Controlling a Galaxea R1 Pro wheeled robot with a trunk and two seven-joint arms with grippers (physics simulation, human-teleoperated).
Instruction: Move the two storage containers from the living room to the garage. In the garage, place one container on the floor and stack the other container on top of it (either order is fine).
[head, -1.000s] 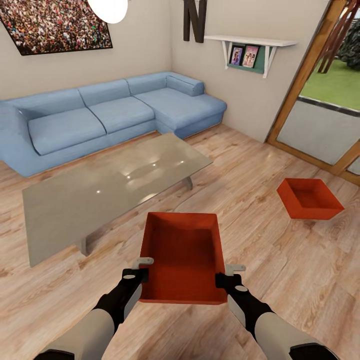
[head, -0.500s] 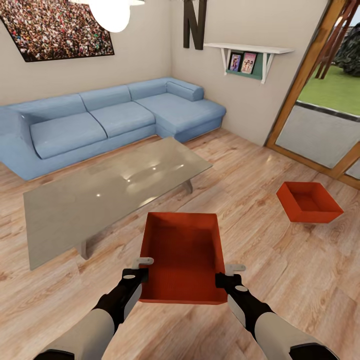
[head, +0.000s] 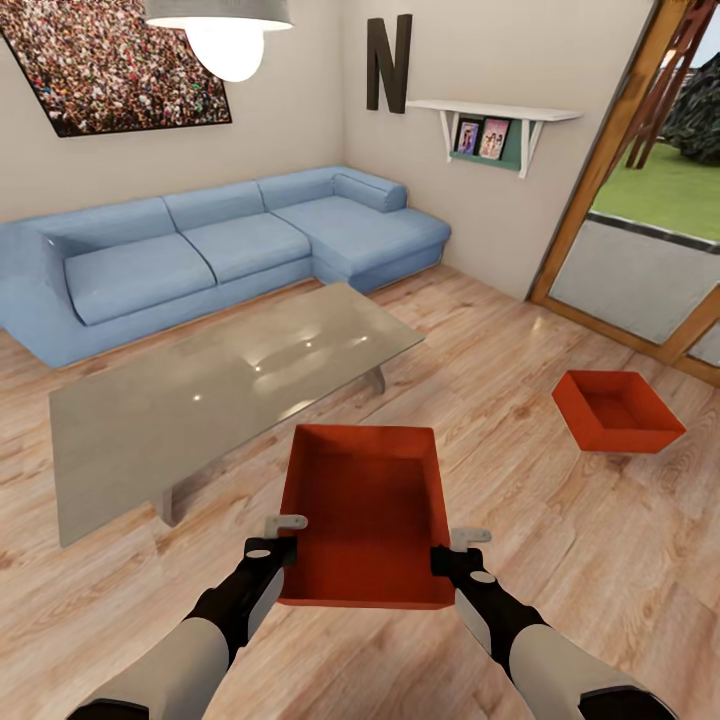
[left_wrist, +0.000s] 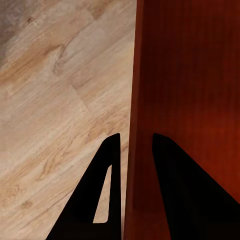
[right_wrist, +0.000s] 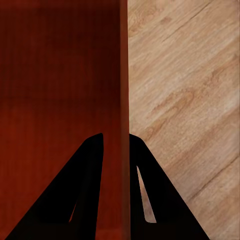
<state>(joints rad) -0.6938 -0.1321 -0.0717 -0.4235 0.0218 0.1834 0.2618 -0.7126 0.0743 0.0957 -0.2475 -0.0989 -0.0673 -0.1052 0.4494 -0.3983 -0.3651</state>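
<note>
held container: red-orange open bin, carried in front of the trunk above the wood plank floor, beside the near right side of the glass coffee table.
left pincer: clamped on the bin's left wall; in the left wrist view, left pincer has one finger outside, one inside.
right pincer: clamped on the right wall; right wrist view, right pincer straddles the wall same way.
second container: same red-orange bin, on the floor to the right, well apart from the held one, near the glass door.
hidden/cut off: held bin's underside not visible; pincer fingertips partly covered by bin walls in head view; door frame and wall picture cropped by frame edge.
room: blue sectional sofa behind the table, wall shelf, pendant lamp.
</note>
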